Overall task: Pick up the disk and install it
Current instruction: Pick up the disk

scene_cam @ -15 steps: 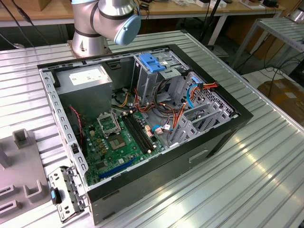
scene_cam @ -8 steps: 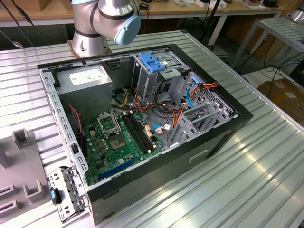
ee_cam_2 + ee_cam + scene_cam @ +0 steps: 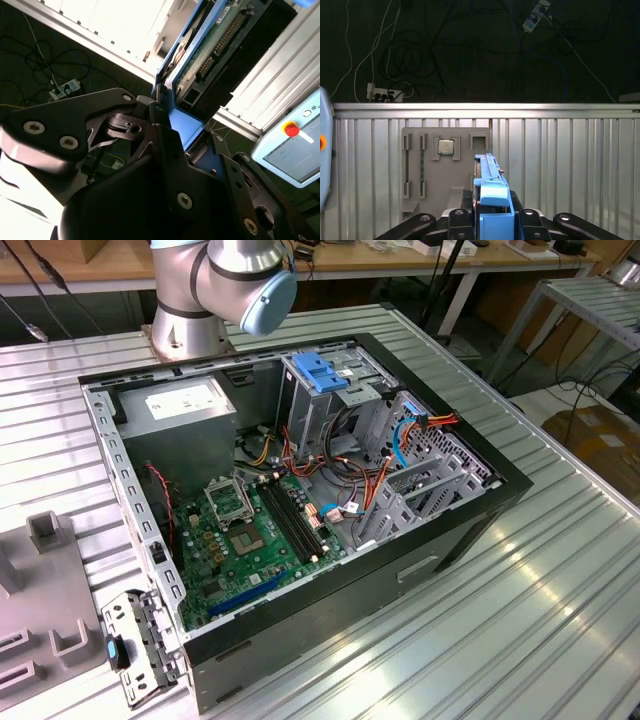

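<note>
The disk [image 3: 489, 181] stands edge-on between the black fingers of my gripper [image 3: 492, 216], which is shut on its bright blue rail. It hangs above the ribbed metal table, beside a grey fixture plate. In the second wrist view the disk [image 3: 212, 42] shows its green circuit-board underside framed by blue rails, with my gripper [image 3: 167, 125] clamped on its lower end. In the exterior view the open computer case [image 3: 470, 525] lies on the table, and its grey drive cage [image 3: 320, 415] carries a blue bracket [image 3: 318, 371] on top.
A grey fixture plate [image 3: 427, 197] holding a processor chip [image 3: 445, 147] lies below the disk, and appears as the fixture plate [image 3: 35, 590] at the exterior view's left. The power-supply box [image 3: 185, 410], motherboard [image 3: 250, 540] and loose cables fill the case. A pendant with a red button [image 3: 291, 131] hangs nearby. The arm base [image 3: 200, 300] stands behind the case.
</note>
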You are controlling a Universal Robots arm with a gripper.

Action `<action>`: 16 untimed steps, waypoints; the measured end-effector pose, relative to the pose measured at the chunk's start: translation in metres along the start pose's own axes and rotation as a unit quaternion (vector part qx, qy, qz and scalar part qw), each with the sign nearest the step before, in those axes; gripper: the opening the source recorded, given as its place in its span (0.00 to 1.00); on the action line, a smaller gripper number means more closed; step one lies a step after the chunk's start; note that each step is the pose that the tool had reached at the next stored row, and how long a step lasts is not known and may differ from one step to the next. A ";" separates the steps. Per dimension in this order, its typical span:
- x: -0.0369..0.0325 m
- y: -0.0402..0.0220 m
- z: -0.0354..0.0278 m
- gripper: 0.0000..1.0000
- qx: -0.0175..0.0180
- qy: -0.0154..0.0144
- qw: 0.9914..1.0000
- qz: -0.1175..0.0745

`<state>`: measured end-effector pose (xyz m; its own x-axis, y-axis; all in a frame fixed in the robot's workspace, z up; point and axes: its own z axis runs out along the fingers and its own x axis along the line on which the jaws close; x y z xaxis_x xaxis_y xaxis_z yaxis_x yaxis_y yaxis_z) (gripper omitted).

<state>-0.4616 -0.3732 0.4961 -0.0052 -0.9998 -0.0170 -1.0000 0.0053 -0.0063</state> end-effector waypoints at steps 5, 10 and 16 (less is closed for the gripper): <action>0.0000 -0.0033 0.0000 0.37 0.000 0.000 1.000 0.000; 0.0000 -0.0072 0.0000 0.37 0.000 0.000 1.000 0.000; -0.0001 -0.0104 0.0001 0.37 0.000 0.000 1.000 0.000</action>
<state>-0.4512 -0.3732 0.4960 -0.0052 -0.9998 -0.0171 -1.0000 0.0053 -0.0063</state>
